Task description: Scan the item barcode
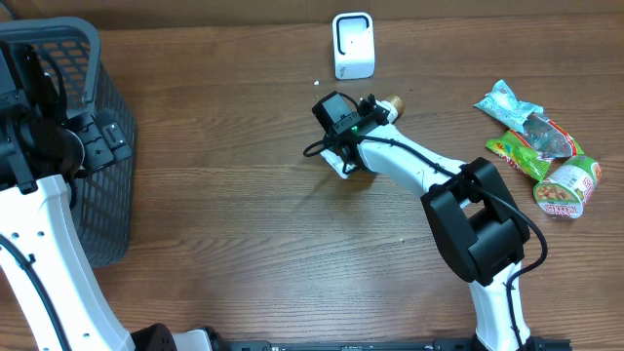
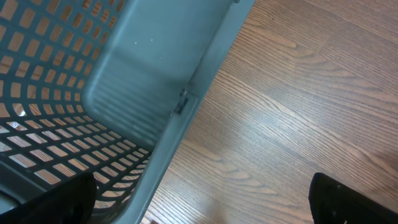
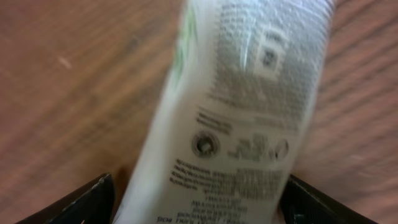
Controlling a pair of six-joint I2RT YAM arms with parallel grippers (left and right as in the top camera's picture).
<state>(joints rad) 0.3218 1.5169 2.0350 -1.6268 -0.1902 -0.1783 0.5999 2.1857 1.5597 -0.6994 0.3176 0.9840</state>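
Observation:
The item, a white tube (image 3: 249, 106) with small black print and a square code, lies lengthwise between the fingers of my right gripper (image 3: 196, 199). The right finger (image 3: 311, 202) sits against the tube and a narrow gap shows beside the left finger (image 3: 87, 199), so the jaws stand open around it. From overhead, a white end and the tan cap end of the tube (image 1: 341, 164) show from under the right gripper (image 1: 349, 154) at mid-table. The white scanner (image 1: 352, 44) stands at the back edge. My left gripper (image 2: 202, 202) is wide open and empty over the basket's rim.
A grey mesh basket (image 1: 102, 185) fills the left side; its wall (image 2: 155, 74) lies just below the left fingers (image 2: 62, 199). Several snack packets (image 1: 526, 132) and a noodle cup (image 1: 565, 185) lie at the right.

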